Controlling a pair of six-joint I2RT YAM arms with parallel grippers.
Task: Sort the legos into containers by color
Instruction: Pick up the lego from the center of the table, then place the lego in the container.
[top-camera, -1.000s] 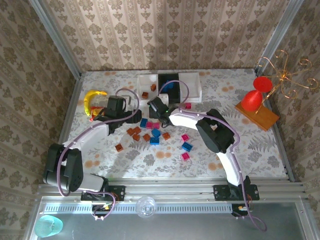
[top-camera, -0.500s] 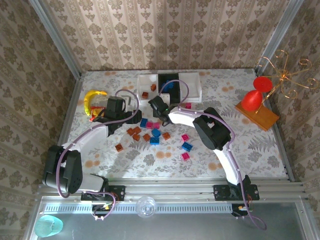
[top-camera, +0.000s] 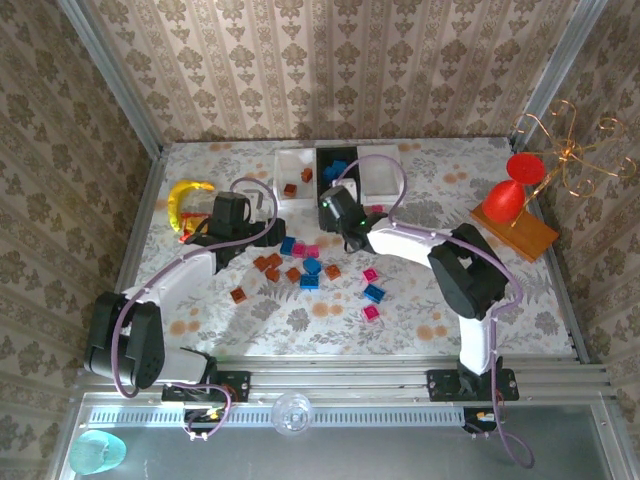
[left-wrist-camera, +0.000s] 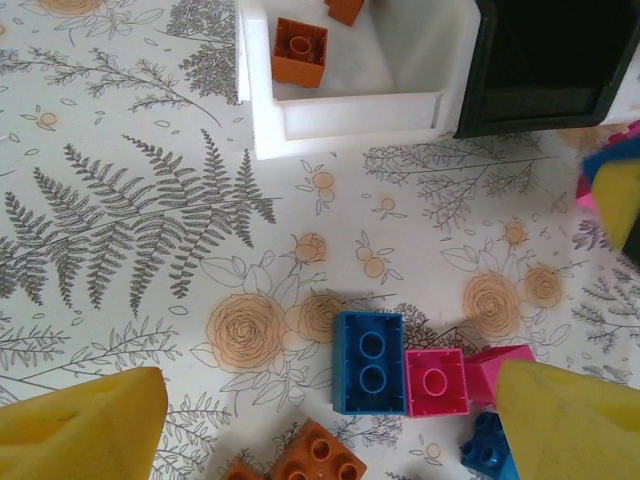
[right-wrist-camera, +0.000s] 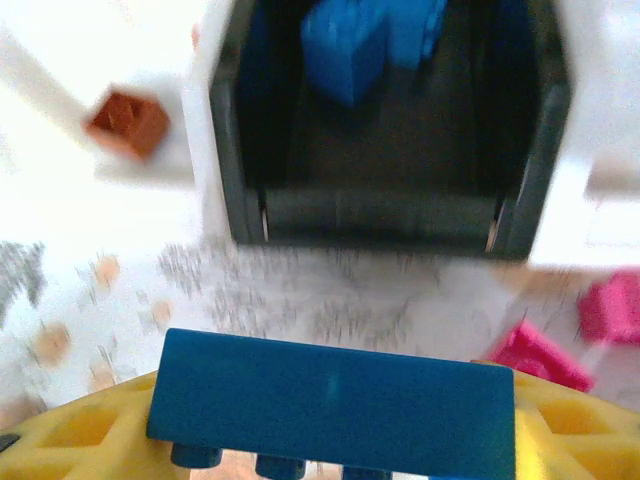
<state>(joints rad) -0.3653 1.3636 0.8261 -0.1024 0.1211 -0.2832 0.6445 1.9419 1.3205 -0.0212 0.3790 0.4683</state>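
A blue brick (right-wrist-camera: 330, 400) sits clamped between the yellow pads (right-wrist-camera: 60, 435) of the right gripper (right-wrist-camera: 330, 435), studs facing down, just on the near side of the containers (top-camera: 340, 172), which stand in a row at the far middle of the table. The black middle tray (right-wrist-camera: 380, 215) holds several blue bricks (right-wrist-camera: 345, 50), the left white tray (left-wrist-camera: 350, 115) holds 2 orange ones (left-wrist-camera: 300, 52), and the right white tray (top-camera: 385, 160) holds nothing. The loose legos (top-camera: 300, 265) lie scattered near the table's middle, a blue piece (left-wrist-camera: 368, 362) touching a pink one (left-wrist-camera: 436, 382). The left gripper (left-wrist-camera: 320, 425) hangs over them with its jaws spread wide, holding nothing. The surface is a white cloth (top-camera: 450, 300) printed with orange roses and grey ferns. A banana (top-camera: 185, 193) lies at the far left, an orange board (top-camera: 525, 235) at the right. Beige damask wallpaper (top-camera: 330, 70) lines the walls, and a metal rail (top-camera: 350, 380) runs along the near edge.
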